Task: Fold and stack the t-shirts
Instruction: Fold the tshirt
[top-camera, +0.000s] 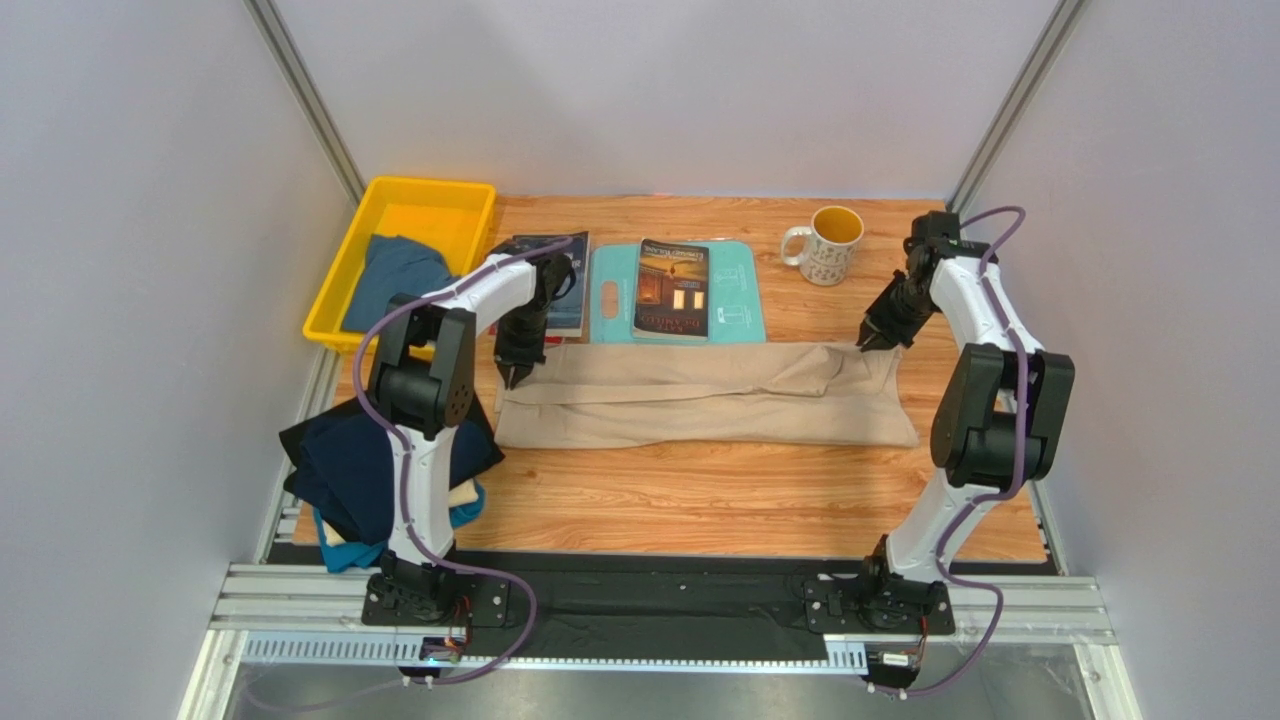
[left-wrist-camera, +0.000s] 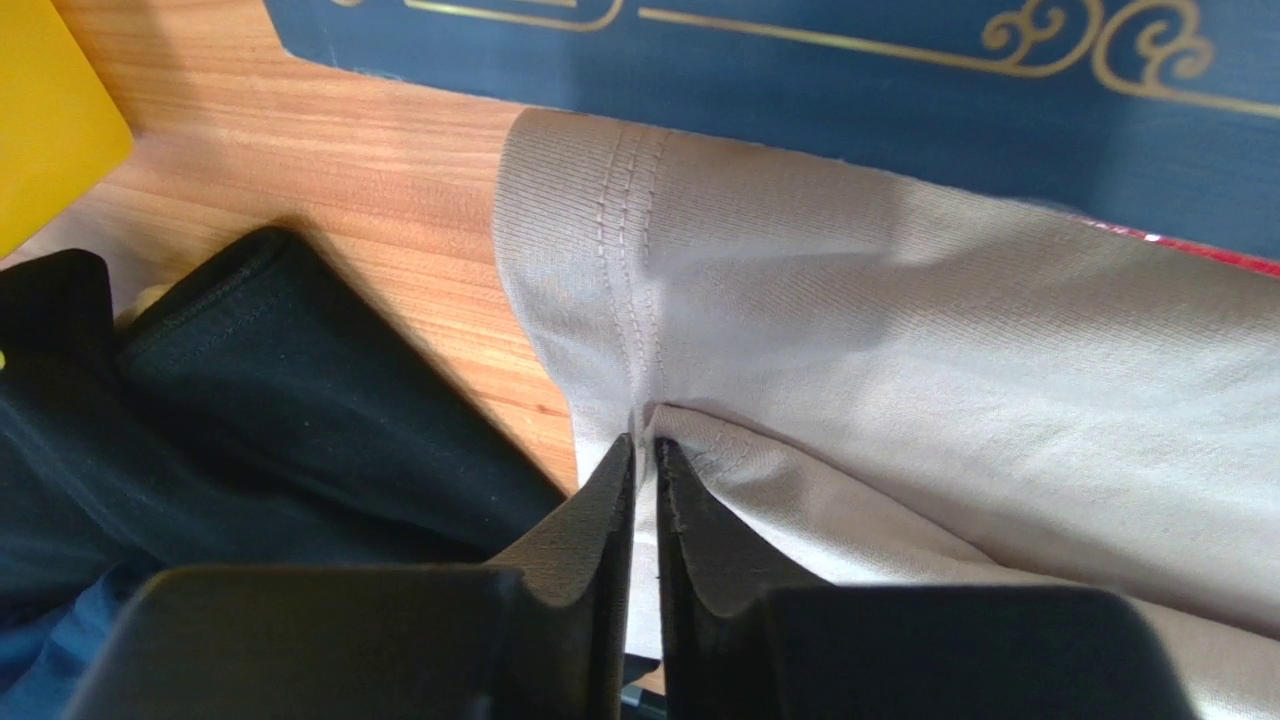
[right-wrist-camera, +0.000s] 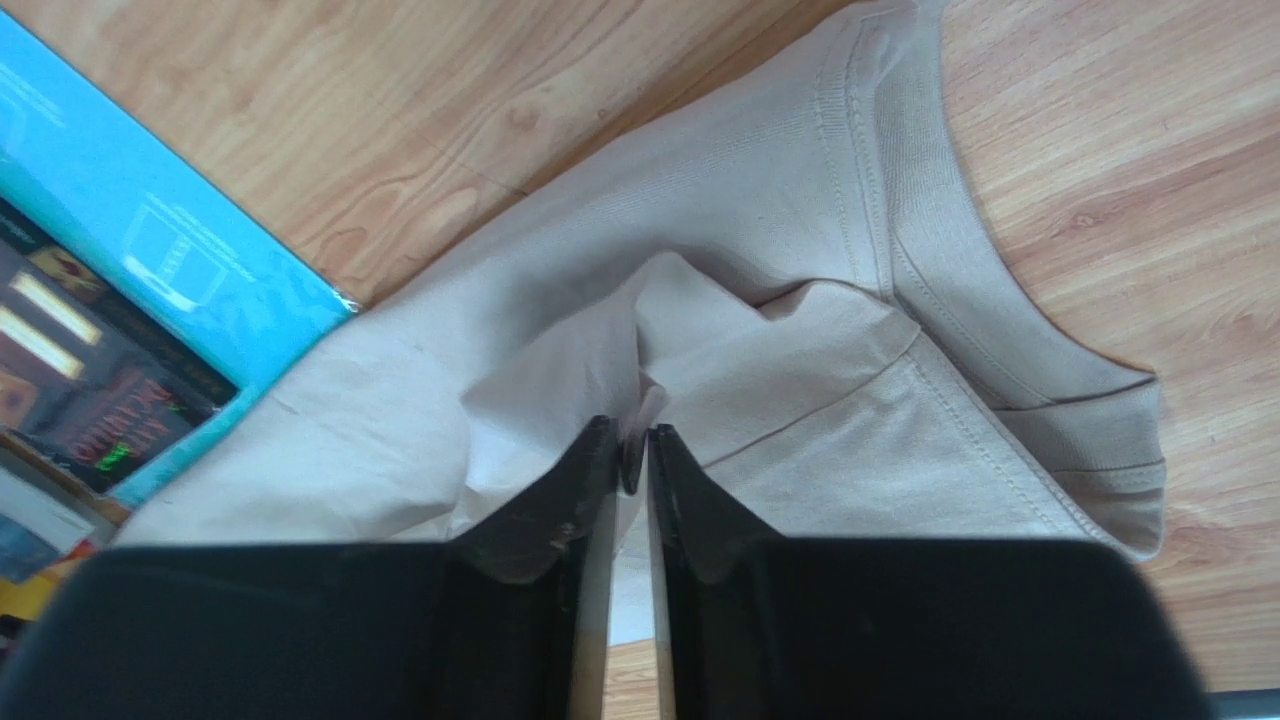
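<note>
The beige t-shirt (top-camera: 706, 398) lies at the table's centre, folded lengthwise into a long strip; by the look of it, crosswise folds and stacking are not yet done. Dark navy shirts (top-camera: 353, 465) sit folded and stacked at 8 o'clock, overhanging the table edge, and a dusty blue shirt (top-camera: 394, 275) lies in the yellow bin (top-camera: 443, 222) at 10 o'clock, so most of the task seems done. The left gripper (top-camera: 513, 369) is at the strip's 9 o'clock end, the right gripper (top-camera: 872, 342) at its 3 o'clock end. Each shows jaws nearly together, a thin slit at the cloth; whether cloth is nipped cannot be told. The strip's far edge meets the teal board (top-camera: 613, 293) and blue book (top-camera: 564, 278) at 12 o'clock; bare wood lies toward 6 o'clock
</note>
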